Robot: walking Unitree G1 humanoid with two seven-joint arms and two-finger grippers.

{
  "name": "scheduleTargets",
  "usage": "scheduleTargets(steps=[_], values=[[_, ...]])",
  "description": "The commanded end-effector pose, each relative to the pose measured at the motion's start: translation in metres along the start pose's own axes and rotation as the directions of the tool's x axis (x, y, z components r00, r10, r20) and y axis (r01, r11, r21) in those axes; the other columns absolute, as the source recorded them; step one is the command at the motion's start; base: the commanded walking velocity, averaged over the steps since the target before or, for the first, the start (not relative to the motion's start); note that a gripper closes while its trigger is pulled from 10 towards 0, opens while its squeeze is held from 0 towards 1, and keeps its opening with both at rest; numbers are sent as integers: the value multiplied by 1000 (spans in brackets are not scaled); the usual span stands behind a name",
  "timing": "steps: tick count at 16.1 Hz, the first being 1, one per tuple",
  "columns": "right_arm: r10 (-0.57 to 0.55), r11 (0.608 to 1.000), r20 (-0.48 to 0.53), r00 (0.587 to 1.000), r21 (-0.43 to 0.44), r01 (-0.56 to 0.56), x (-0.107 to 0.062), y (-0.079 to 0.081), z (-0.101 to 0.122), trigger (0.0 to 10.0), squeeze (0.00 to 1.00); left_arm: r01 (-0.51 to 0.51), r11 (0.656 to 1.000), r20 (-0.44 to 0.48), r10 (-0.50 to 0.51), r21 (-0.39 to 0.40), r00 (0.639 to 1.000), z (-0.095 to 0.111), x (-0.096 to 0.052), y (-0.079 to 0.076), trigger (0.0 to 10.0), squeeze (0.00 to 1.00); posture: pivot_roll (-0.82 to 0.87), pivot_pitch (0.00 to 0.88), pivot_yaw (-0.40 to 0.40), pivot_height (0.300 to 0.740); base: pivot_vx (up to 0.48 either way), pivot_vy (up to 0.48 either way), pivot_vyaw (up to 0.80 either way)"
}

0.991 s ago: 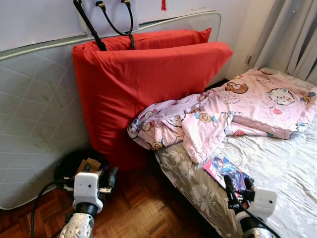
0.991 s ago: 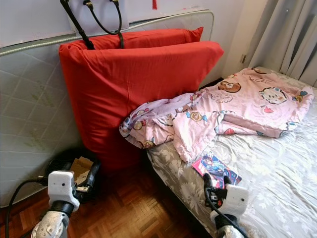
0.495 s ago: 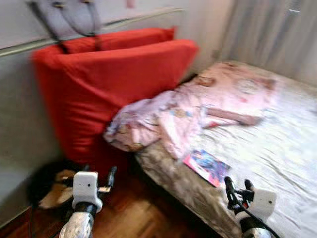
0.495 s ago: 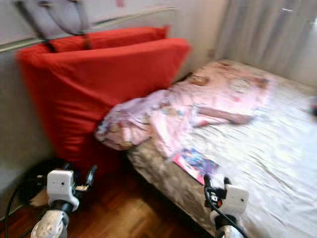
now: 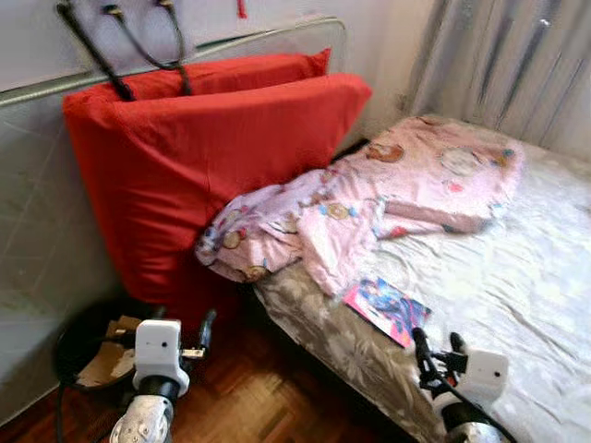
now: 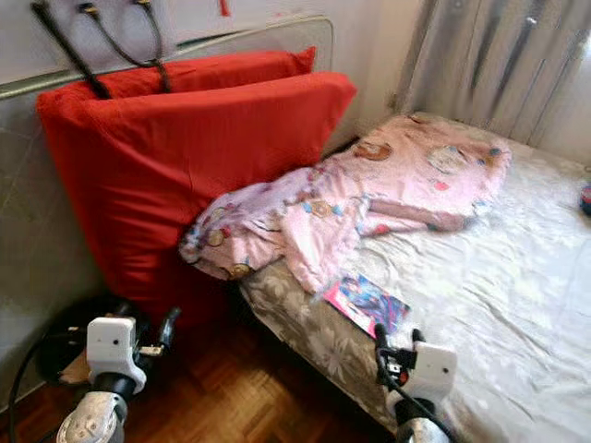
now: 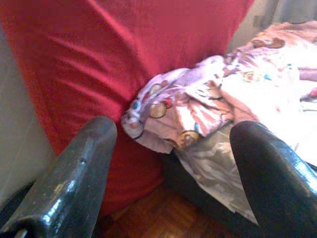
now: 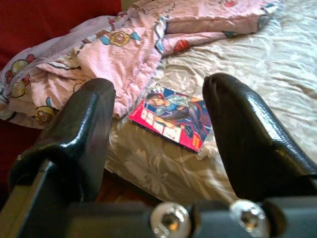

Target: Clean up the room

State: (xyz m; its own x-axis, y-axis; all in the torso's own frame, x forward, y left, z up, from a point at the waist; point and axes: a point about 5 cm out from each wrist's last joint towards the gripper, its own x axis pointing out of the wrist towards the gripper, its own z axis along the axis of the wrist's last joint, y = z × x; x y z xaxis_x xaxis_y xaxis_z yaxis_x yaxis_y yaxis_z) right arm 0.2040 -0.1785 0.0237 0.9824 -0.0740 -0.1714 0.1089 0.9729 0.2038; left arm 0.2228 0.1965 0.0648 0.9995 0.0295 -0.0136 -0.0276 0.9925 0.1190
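Left eye view shows you a black bin (image 5: pixel 78 346) holding cardboard scraps (image 5: pixel 109 362) beside your wide-open left hand (image 5: pixel 205 329), while your right hand (image 5: pixel 434 349), fingers spread, hovers near the magazine (image 5: pixel 386 309) on the bed (image 5: pixel 517 295).

Both silver arms are raised low in front of the body, the left hand (image 7: pixel 171 163) and the right hand (image 8: pixel 158 129) each pointing forward with its two black fingers spread apart and nothing held between them.
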Motion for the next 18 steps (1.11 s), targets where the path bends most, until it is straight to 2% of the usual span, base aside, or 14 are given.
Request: scheduleTargets(steps=[1, 9, 18], values=[[-8, 1000, -1, 1000, 5, 8, -1, -1, 1, 10000, 0, 12, 1000, -7, -12, -11, 1000, 0, 0, -1, 10000, 0, 5, 0, -27, 740, 0, 0, -756], [0, 1000, -13, 1000, 3, 0, -1, 1, -1, 10000, 0, 23, 1000, -11, -23, -13, 1000, -1, 1, -3, 10000, 0, 3, 0, -25, 740, 0, 0, -755], [17, 1000, -20, 1000, 5, -16, -1, 3, -3, 10000, 0, 4, 1000, -30, -5, -29, 1000, -3, 0, -2, 10000, 0, 8, 0, -32, 740, 0, 0, 0]])
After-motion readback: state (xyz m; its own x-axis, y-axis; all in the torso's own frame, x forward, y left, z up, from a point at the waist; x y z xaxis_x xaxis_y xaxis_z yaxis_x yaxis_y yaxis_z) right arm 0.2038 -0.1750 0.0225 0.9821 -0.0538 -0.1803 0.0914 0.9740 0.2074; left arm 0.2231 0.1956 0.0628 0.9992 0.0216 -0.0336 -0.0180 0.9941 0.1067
